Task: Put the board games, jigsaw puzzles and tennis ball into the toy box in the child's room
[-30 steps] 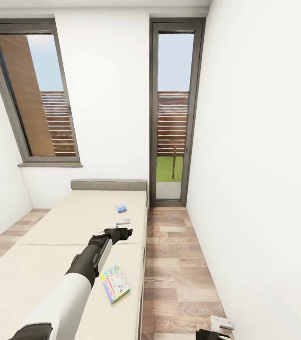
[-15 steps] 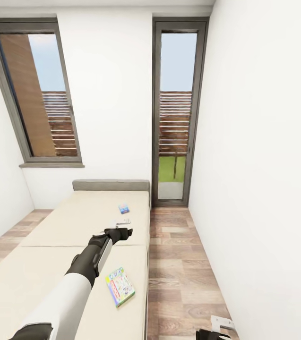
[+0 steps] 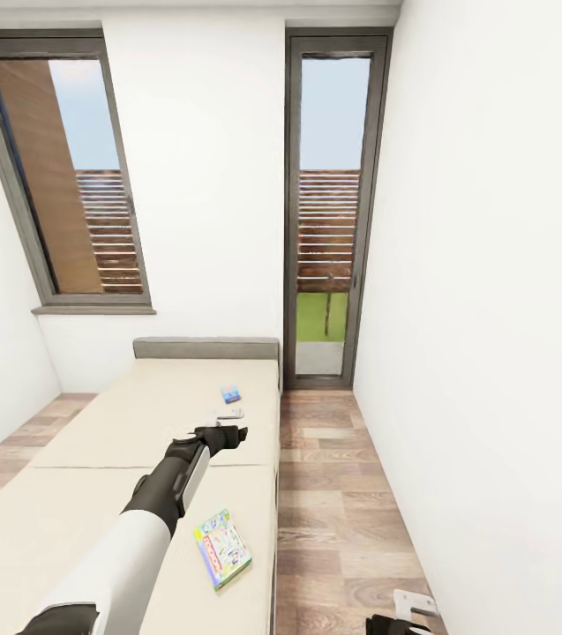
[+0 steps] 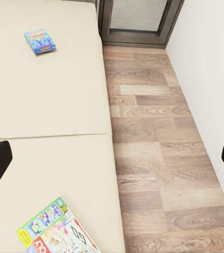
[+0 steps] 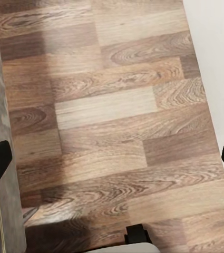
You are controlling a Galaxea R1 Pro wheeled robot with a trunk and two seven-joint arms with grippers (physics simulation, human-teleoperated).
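Left gripper [image 3: 232, 422] jaws wide, empty | right gripper [image 3: 404, 617] spread, empty | both board games [image 3: 222, 547] [image 3: 230, 393] on bed [image 3: 95, 494], uncollected

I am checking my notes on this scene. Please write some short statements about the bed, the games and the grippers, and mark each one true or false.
1. Two board games lie on the bed. True: the near board game is by the bed's edge, the far board game is toward the headboard.
2. The left gripper holds the near board game. False: its fingers are wide apart and hold nothing.
3. The floor beside the bed is wood plank. True.
4. The far board game lies on the floor. False: it is on the bed.
5. The right gripper is open over the floor. True.
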